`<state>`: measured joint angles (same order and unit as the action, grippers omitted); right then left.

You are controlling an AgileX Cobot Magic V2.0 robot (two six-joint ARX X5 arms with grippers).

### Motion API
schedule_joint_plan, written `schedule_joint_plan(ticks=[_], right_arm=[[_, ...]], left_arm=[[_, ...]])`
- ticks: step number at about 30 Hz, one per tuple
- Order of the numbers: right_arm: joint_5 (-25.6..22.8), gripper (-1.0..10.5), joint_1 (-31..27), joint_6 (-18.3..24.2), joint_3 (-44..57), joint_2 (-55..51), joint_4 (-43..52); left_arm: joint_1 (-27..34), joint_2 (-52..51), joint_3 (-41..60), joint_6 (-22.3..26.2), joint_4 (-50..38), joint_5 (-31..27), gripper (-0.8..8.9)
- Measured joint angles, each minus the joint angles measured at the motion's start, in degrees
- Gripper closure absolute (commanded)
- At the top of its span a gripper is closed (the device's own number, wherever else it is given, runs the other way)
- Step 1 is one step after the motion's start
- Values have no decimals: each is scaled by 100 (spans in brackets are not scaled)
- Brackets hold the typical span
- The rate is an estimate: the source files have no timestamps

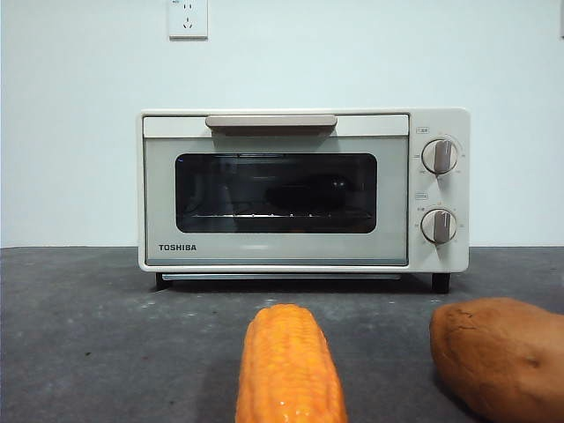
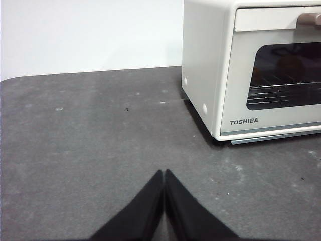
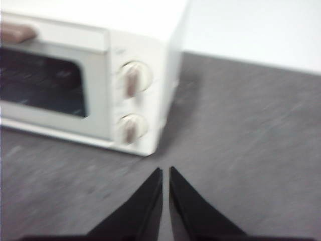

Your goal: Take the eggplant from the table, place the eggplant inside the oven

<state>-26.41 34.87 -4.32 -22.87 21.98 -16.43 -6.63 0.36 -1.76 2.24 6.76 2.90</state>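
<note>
The cream-white TOSHIBA oven [image 1: 278, 256] stands at the back of the dark grey table [image 1: 88, 335] with its door shut. Behind the dark glass a long, dark, rounded shape, the eggplant [image 1: 304, 196], lies on the rack. My left gripper [image 2: 164, 174] is shut and holds nothing; it hovers over the table in front of the oven's [image 2: 210, 75] left corner. My right gripper [image 3: 165, 171] is shut and holds nothing too, high over the table near the oven's [image 3: 145, 45] knob side. That view is blurred. Neither gripper shows in the front view.
An orange-yellow corn cob [image 1: 289, 366] lies near the front middle of the table. A brown-orange sweet potato [image 1: 502, 357] lies at the front right. Two round knobs [image 1: 439, 156] sit on the oven's right panel. A white wall with a socket [image 1: 188, 18] stands behind.
</note>
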Motion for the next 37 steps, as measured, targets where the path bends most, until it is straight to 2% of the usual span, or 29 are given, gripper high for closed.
schedule_joint_plan(ticks=[2,5,10,14,18,21,25,30,37], right_arm=[[7,935,-234,229,24,-232,68],[264,935,-748,415,216,-588,369],[352,935,-1565,457,925,-1237,960],[994,935,-2098,446,1480,-1655,1508],[1716,935,-2490,343,2000,-1882,1537],[2177,935,-2680,175,2197,-2061,1311],[2544,935,-2789,-98,2197,-2184,839],[2605,935,-2791,-286,2194,-2170,702],[2603,935,-2791,-343,2197,-2170,820]], left_arm=[[0,0,0,0,0,-2,807],[0,0,0,0,-2,0,807],[0,0,0,0,-2,-2,807],[0,0,0,0,-2,0,807],[0,0,0,0,-2,0,807],[0,0,0,0,-7,0,807],[0,0,0,0,-9,0,807],[0,0,0,0,-13,-2,807],[0,0,0,0,-13,0,807]])
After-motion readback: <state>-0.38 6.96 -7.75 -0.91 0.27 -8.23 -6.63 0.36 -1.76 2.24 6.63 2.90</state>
